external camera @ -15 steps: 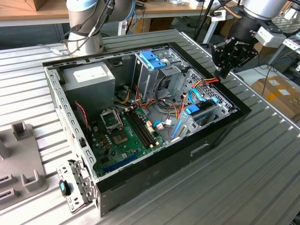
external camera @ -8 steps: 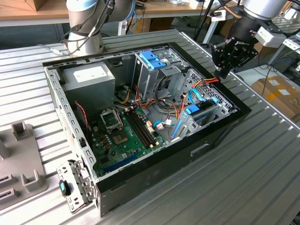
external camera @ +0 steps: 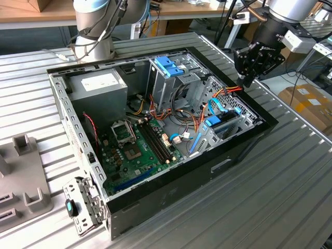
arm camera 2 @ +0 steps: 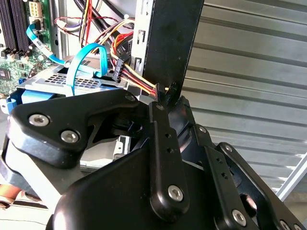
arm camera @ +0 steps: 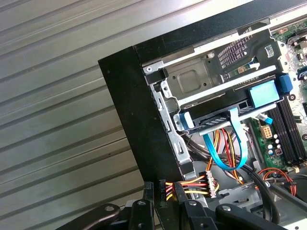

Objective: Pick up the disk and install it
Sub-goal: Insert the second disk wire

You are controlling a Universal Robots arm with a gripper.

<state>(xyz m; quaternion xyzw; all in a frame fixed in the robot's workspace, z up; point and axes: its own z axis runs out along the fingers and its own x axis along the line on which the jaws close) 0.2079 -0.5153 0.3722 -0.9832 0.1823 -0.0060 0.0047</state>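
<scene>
Open computer case [external camera: 171, 171] lies on its side on a ribbed metal tabletop [external camera: 290, 176], interior facing up. All places below are given against the case.

Gripper [external camera: 248, 78] hangs just above the case's edge at the exterior view's right, over the drive-bay end. In the first wrist view the gripper [arm camera: 165, 199] straddles the case's black wall, its jaws part open around a black power connector [arm camera: 163, 190] that trails red, yellow and black wires [arm camera: 196, 184]. In the second wrist view the same connector [arm camera 2: 163, 93] sits between the jaw tips, hard against the wall.

The disk [external camera: 224, 123] sits inside the case, in the drive cage at that same end; light blue plastic shows on it. In the first wrist view the disk [arm camera: 225, 115] lies in the cage with a blue tab [arm camera: 263, 93] over it and a blue flat cable [arm camera: 225, 148] looping away from its end. Second wrist view: blue rail of the disk [arm camera 2: 33, 96] beneath a perforated metal plate [arm camera 2: 72, 81].

Elsewhere in the case: green motherboard [external camera: 135, 150] across the floor, grey power supply box [external camera: 98, 85] in the far corner, a blue bracket [external camera: 168, 65] atop the upright cage near the middle.

Outside the case, on the tabletop at the exterior view's left, a grey plastic fixture [external camera: 21, 176]. The arm's base [external camera: 93, 31] stands beyond the case's far side.
</scene>
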